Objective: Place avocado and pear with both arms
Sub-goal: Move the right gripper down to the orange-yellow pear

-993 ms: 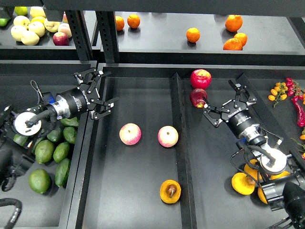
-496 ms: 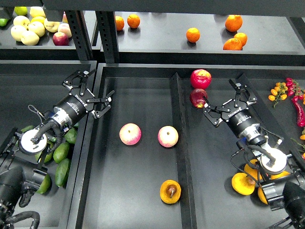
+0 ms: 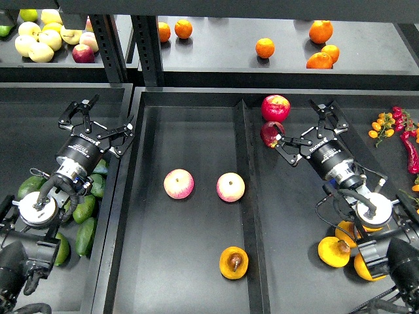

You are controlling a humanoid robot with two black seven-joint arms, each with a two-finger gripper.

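The round orange-yellow pear with a dark sunken centre (image 3: 234,262) lies nearest, in the black middle tray (image 3: 196,288), well below and between both claws. Smooth dark green avocados (image 3: 84,208) sit heaped beneath the black left gripper (image 3: 98,125), whose fingers are spread wide and hold nothing. Two pink-yellow apples (image 3: 179,184) rest between the claws. The black right gripper (image 3: 302,128) also gapes empty, just beside a dark red apple (image 3: 271,133).
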